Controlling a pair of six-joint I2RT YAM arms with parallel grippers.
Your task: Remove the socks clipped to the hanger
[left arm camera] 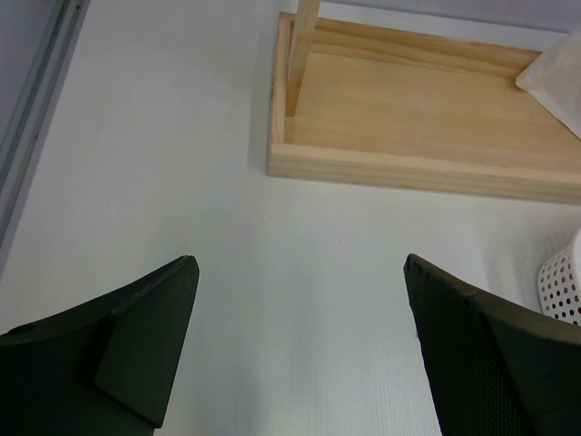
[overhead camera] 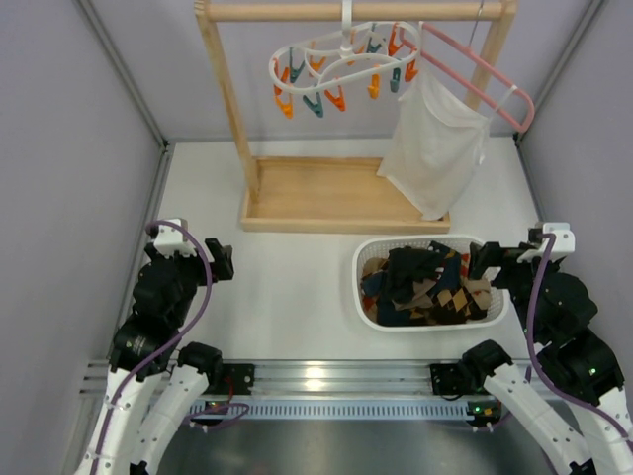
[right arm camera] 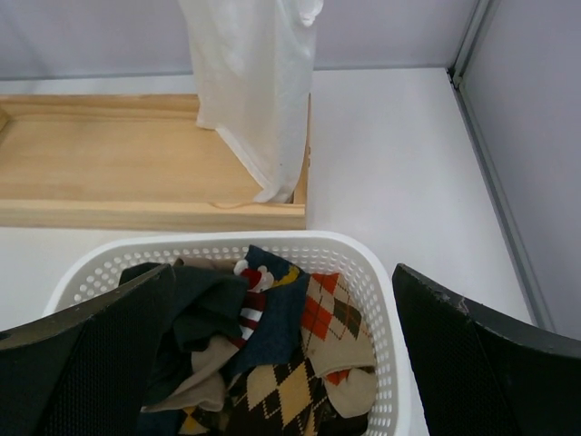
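Wooden rack (overhead camera: pixel 336 193) at twelve o'clock, with pink wire hanger (overhead camera: pixel 490 84) and white mesh bag (overhead camera: pixel 435 148) at one. White basket (overhead camera: pixel 435 325) holding argyle socks (overhead camera: pixel 450 295) at four o'clock.

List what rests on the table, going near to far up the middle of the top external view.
Silver metal rail → white perforated plastic basket full of socks → light wooden tray base of the rack.

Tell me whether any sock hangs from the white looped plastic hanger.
No, the hanger carries only bare orange and teal clips.
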